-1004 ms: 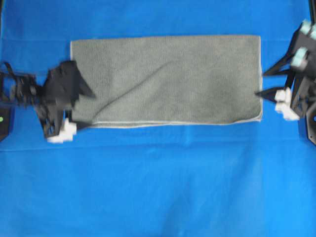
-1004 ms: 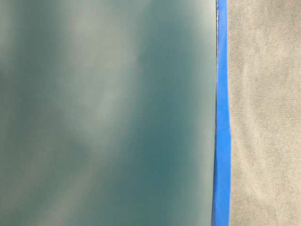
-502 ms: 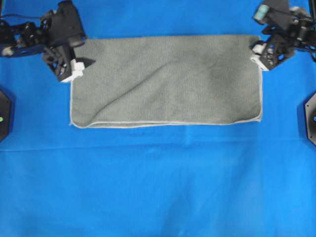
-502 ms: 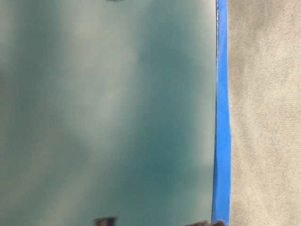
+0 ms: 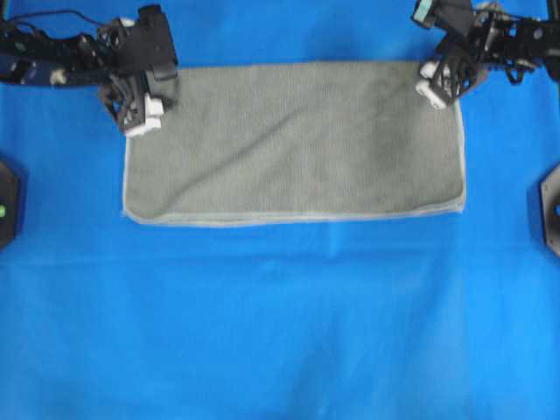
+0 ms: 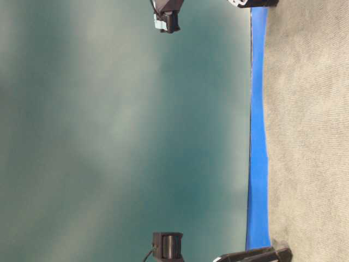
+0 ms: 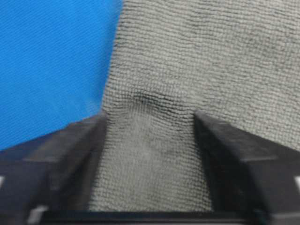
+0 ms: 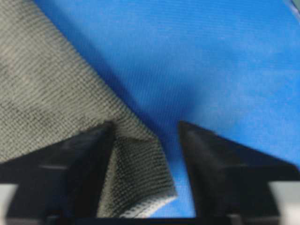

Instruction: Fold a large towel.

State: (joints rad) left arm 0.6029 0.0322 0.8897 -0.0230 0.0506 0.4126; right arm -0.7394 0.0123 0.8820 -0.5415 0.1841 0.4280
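The towel (image 5: 297, 144) lies flat on the blue sheet as a wide grey-green rectangle with a pale hem along its near edge. My left gripper (image 5: 144, 112) is down on its far left corner. In the left wrist view the left gripper (image 7: 149, 117) stands open, its fingers (image 7: 70, 154) on either side of a puckered strip of towel (image 7: 154, 56). My right gripper (image 5: 435, 83) is at the far right corner. There the right gripper (image 8: 145, 125) is open, with the lifted, hemmed corner of the towel (image 8: 136, 178) against its left finger and blue sheet showing beside the right one.
The blue sheet (image 5: 280, 324) covers the whole table, with a broad bare area in front of the towel. Black arm bases sit at the left edge (image 5: 4, 206) and right edge (image 5: 551, 206). The table-level view shows towel (image 6: 305, 131), a blue strip (image 6: 258, 131) and blurred background.
Both arms swung from the towel's side edges to its far corners and came down on them. Both pairs of jaws have narrowed around the cloth.
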